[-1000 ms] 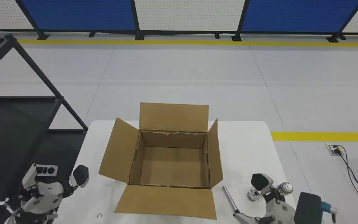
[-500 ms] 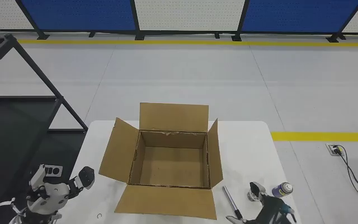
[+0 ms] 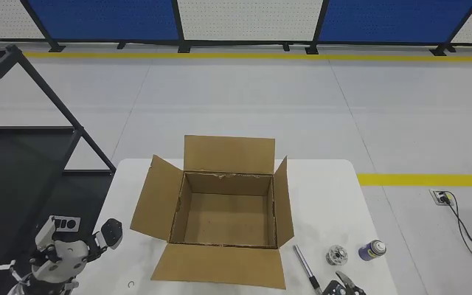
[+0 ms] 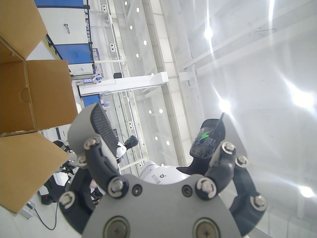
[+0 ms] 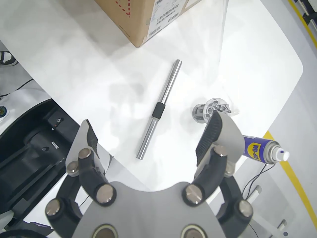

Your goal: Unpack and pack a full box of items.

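An open cardboard box [image 3: 225,214] stands mid-table with its flaps spread and a bare bottom inside. To its right, near the front edge, lie a metal rod [image 3: 306,269] with a black band, a clear spool-like part [image 3: 337,255] and a blue spray can [image 3: 372,250]. My right gripper [image 5: 152,125] hangs open above the rod [image 5: 161,107], with the clear part [image 5: 213,107] and the can [image 5: 257,151] beside one finger; it holds nothing. My left gripper [image 4: 154,120] is open and empty, pointing up beside the box flaps [image 4: 29,95], off the table's left side [image 3: 86,226].
The white table [image 3: 324,192] has a rounded right corner and free surface right of the box. A dark metal rack [image 3: 44,133] stands off to the left. The box wall [image 5: 148,3] with labels is close beyond the rod.
My right gripper has drawn back to the bottom edge of the top view, uncovering the clear part and the spray can. The left gripper shifted only slightly.
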Motion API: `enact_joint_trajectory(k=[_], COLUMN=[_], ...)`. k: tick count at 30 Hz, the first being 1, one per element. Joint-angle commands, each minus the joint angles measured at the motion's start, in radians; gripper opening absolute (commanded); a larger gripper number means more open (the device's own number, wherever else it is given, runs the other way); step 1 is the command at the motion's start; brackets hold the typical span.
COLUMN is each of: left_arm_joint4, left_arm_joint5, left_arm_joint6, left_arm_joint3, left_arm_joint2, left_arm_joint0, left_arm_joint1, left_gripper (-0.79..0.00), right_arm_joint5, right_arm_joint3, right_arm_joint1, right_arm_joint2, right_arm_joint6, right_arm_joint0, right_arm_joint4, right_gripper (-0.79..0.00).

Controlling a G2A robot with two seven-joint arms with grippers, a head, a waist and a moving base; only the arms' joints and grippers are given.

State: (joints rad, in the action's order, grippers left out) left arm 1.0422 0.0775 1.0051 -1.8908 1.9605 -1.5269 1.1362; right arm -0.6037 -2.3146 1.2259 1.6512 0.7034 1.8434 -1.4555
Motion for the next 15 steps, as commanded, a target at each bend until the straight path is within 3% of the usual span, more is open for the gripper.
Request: enact_joint_trajectory(k=[1,7,14,15], left_arm_joint4=[0.000,0.005,0.073,0.075], left_arm_joint5=[0.000,-0.005,0.009,0.007], left_arm_joint6=[0.000,-0.018,-0.051,-0.052], left_arm_joint3=[0.000,-0.006,0.009,0.010], left_arm_joint2=[0.000,-0.005,0.005,0.005], left_arm_joint0=[0.000,-0.001,-0.010,-0.010], left_arm_joint1=[0.000,0.001,0.006,0.006], left_gripper=[0.000,0.000,0.000,0.000], right_arm_joint5=[0.000,-0.005,0.070,0.080], right_arm_joint3=[0.000,0.015,0.167,0.191], right_arm_joint1=[0.000,-0.002,0.004,0.005], right_arm_joint2=[0.000,-0.031,-0.169,-0.181], right_arm_joint6=[0.000,0.011,0.185,0.198], right_arm_joint0=[0.000,-0.021,-0.207,-0.232], right_arm_joint4=[-0.001,-0.043,-0.032,-0.021], right_gripper=[0.000,0.000,0.000,-0.062])
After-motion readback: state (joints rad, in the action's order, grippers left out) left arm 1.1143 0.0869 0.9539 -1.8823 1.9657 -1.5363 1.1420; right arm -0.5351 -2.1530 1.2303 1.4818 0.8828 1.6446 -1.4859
